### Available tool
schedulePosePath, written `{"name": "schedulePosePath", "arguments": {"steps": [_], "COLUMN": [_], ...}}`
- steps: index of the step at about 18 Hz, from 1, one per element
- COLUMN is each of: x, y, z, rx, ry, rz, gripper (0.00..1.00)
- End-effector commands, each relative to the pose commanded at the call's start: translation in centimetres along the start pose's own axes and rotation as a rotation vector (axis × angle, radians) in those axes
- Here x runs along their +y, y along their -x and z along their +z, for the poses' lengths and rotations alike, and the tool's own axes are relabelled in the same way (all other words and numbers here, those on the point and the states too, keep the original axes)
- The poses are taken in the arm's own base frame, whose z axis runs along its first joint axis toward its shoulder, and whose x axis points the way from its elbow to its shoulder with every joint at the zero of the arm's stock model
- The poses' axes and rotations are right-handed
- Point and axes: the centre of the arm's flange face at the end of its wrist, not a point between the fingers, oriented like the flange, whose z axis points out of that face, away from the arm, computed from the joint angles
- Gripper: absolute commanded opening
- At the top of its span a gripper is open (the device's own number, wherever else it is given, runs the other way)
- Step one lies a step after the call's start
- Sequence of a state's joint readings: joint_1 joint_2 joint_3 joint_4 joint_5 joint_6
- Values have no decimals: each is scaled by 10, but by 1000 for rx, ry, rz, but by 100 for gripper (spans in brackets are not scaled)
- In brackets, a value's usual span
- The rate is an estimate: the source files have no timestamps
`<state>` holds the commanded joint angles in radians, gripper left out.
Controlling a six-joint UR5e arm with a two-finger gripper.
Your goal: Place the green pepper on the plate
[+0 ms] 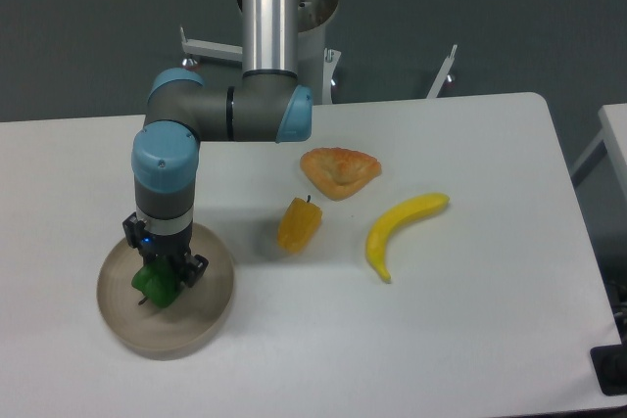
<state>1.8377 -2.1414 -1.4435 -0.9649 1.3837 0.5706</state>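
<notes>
— So, where is the pepper (155,284)?

— Over the plate (211,312), a little toward nine o'clock of the plate's middle. The gripper (162,281) points straight down with its fingers closed on the pepper's sides, and the green body fills the gap between them. Its stem sticks out at about seven o'clock.

— Is it resting on the plate?

— I cannot tell; the pepper is still held in the gripper and shows inside the rim, but any contact underneath is hidden from this angle.

— And the plate itself?

— It sits near the table's (470,340) front left, roughly at eight o'clock from the table's middle. The arm (167,168) comes down onto it from twelve o'clock, its blue-capped joints stacked above the gripper.

— What else is on the table?

— A yellow pepper (298,224) lies near the middle, at about two o'clock from the plate and well apart from it. A pastry (339,170) lies just beyond it at one o'clock, and a banana (400,230) lies at three o'clock of the yellow pepper, curved, one tip toward the front.
</notes>
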Motion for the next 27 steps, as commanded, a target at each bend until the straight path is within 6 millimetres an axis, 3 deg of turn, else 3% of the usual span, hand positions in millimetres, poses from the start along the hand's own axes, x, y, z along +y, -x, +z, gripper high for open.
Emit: {"name": "schedulePosePath", "arguments": {"steps": [7,14,17,23,27], "x": [1,1,0,0,20], "y": [0,0,1,5,47], "z": [1,0,-2,-26,-60], "rx": [0,0,-4,-25,-63], "ry": [2,2,0,-26,-53], "rz": [-3,-2,2,-3,-66], "gripper": [52,73,87,100,100]}}
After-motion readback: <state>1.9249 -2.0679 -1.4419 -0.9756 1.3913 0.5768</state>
